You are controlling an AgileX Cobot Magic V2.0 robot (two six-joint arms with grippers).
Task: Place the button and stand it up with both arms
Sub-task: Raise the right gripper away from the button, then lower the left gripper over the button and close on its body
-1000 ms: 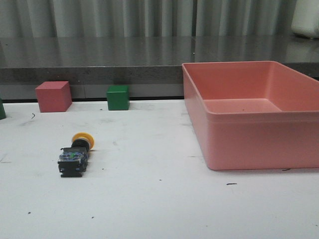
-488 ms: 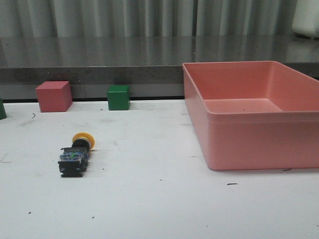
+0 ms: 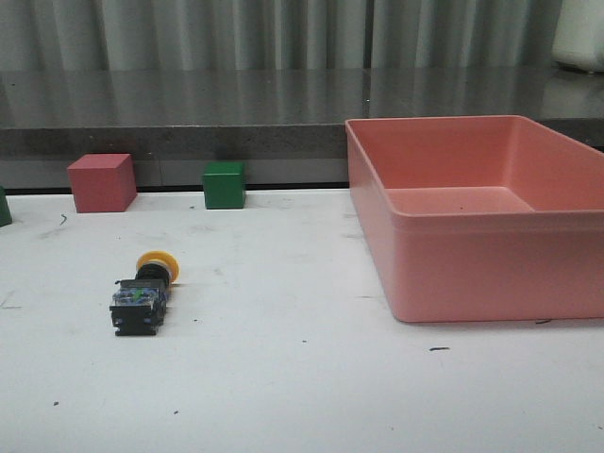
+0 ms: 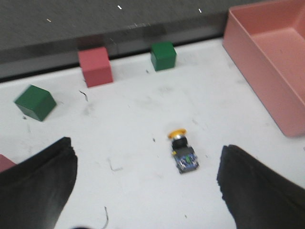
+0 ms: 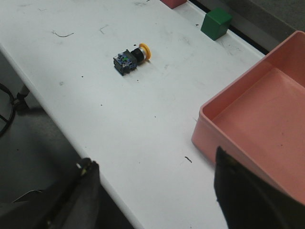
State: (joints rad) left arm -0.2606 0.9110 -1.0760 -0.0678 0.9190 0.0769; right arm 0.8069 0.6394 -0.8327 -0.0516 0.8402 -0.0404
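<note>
The red cube (image 3: 101, 182) and green cube (image 3: 224, 184) are being shown at the table's (image 3: 302, 377) far edge. The button (image 3: 143, 293) is lying on its side at front left (yellow cap facing the cubes), well apart from the pink bin (image 3: 481, 217) on the right. The left gripper (image 4: 147, 183) and right gripper (image 5: 157, 191) are being held wide apart, empty, above the table.

The pink bin (image 3: 491, 226) runs off the front view's right edge; a green cube (image 3: 4, 208) is cut at the left.
</note>
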